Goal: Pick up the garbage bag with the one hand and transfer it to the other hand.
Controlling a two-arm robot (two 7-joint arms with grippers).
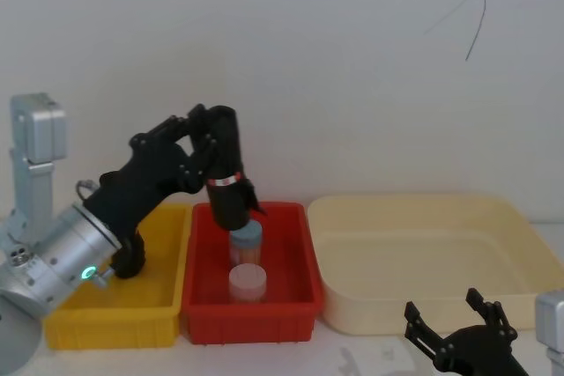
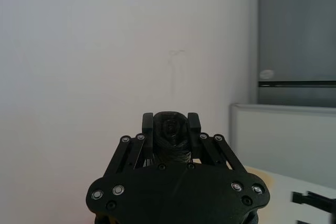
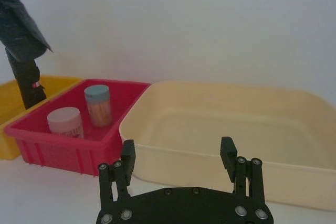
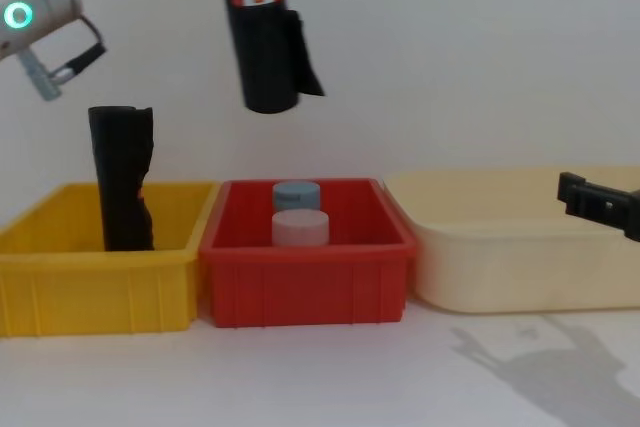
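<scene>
My right claw is hanging at five o'clock, low over the worktop, its fingers spread wide around nothing. I'm holding the garbage bag near upright in the air, with the left claw clamping its upper part from nine o'clock. The red bin is sitting at six o'clock below it, the yellow bin at eight and the cream tray at four.

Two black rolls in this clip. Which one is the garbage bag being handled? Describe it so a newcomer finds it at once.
Find the red bin in the middle of the row of three. The garbage bag hangs in the air above it, roughly upright in the left gripper. Like the ragged-topped roll standing in the yellow bin, it wears a red-and-white band.
</scene>
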